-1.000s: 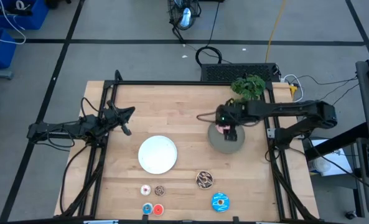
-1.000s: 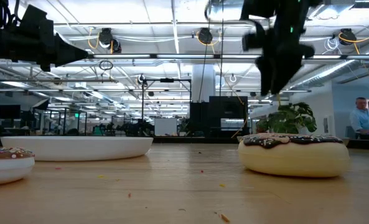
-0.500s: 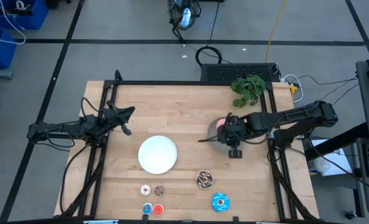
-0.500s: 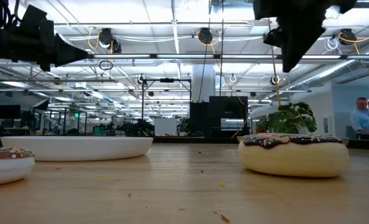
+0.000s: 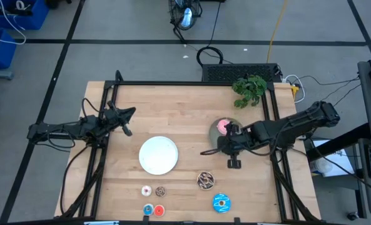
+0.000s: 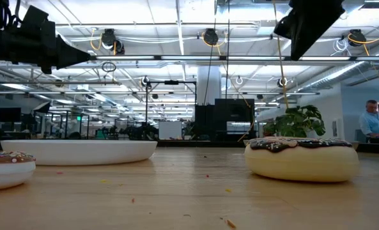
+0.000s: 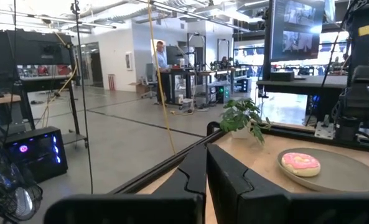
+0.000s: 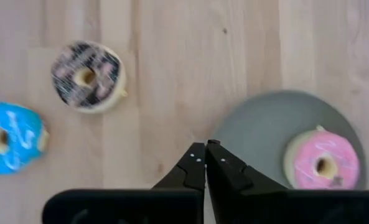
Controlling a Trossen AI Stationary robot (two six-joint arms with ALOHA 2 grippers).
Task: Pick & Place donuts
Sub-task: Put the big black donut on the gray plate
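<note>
A pink donut (image 5: 223, 125) (image 8: 323, 163) lies flat on the grey plate (image 5: 215, 134) at the right. My right gripper (image 5: 225, 148) (image 8: 206, 147) hovers shut above bare table, just off the plate's near-left rim. The brown sprinkled donut (image 5: 205, 180) (image 8: 88, 76) and blue donut (image 5: 221, 202) (image 8: 10, 137) lie on the wood toward the near edge. Tiny donuts lie near the front: whitish-pink (image 5: 147, 190), brown (image 5: 161, 191), blue (image 5: 148, 209), red (image 5: 159, 210). My left gripper (image 5: 130, 113) (image 7: 206, 168) waits shut at the left, off the table.
An empty white plate (image 5: 158, 155) sits in the table's middle. A potted plant (image 5: 249, 87) stands at the far right corner. Black frame rails (image 5: 191, 83) edge the table. A person stands far off in the room (image 6: 370, 119).
My right gripper has drawn away from the grey plate toward the table's near edge and has risen. The pink donut, which it covered a second ago, stays lying on the plate.
</note>
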